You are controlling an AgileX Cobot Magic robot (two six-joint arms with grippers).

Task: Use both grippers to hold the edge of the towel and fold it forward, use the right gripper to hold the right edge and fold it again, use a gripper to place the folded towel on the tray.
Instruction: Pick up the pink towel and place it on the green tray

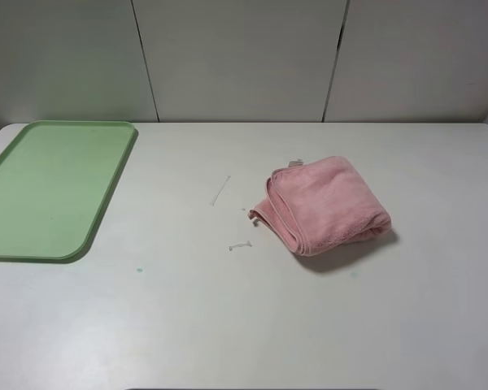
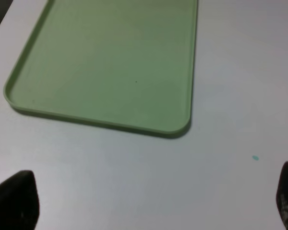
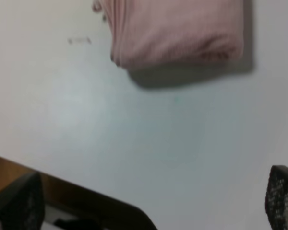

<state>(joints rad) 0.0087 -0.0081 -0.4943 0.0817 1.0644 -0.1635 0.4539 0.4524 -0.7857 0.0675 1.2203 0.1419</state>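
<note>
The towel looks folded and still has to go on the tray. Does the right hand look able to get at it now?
Probably yes: the right hand is open, and only bare table lies between it and the folded pink towel.

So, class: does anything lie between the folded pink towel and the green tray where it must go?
Nothing visible blocks the way. Between the towel and the tray there is only table, with a few tiny flat pale scraps close to the towel.
</note>
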